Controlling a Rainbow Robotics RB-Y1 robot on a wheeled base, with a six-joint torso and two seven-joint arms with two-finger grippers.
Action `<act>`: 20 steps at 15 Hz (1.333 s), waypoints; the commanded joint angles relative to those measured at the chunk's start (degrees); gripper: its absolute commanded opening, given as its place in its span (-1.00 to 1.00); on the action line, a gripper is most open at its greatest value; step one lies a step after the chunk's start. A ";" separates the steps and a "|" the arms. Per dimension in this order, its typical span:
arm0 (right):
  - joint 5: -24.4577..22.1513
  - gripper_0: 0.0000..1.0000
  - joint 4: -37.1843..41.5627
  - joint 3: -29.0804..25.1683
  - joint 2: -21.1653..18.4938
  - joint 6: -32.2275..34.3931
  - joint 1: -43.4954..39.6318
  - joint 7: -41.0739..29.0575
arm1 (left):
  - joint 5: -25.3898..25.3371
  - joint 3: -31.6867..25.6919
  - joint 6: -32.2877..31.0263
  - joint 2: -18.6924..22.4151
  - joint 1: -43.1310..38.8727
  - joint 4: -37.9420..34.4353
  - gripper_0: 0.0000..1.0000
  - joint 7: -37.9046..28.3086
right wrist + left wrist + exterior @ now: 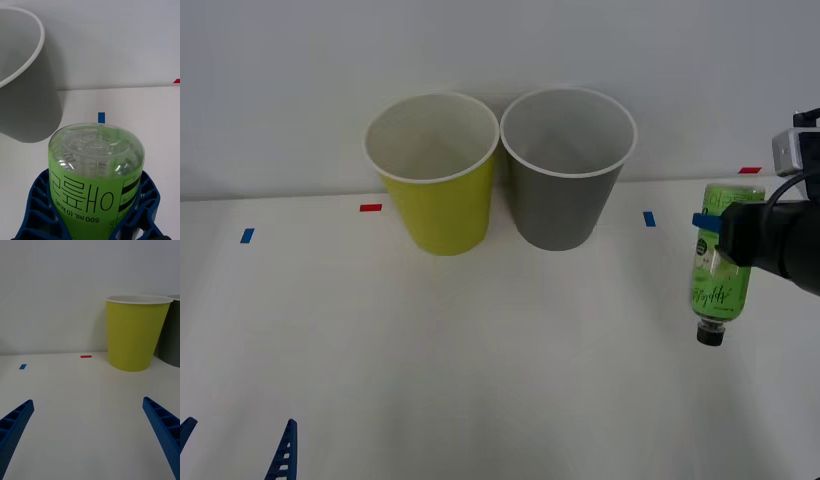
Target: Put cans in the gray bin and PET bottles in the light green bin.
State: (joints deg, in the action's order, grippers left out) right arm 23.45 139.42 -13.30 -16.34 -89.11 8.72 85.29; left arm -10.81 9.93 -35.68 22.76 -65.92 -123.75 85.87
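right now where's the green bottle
In the front view the green bottle hangs cap-down, clamped in the right gripper, above the table right of the gray bin.

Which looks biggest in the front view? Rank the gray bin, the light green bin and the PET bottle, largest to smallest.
1-2. gray bin and light green bin: they look alike in size, so no ranking between them.
3. PET bottle: clearly smallest, held cap-down by the right gripper, off the table.
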 commanded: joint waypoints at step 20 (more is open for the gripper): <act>3.80 -1.00 6.31 5.74 -0.44 6.58 12.72 -0.04 | 0.00 0.00 0.00 0.00 0.00 0.00 1.00 0.00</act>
State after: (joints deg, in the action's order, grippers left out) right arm 26.96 145.74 -7.92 -17.56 -82.52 20.33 85.03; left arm -10.81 9.93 -35.68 22.76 -65.92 -123.75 85.87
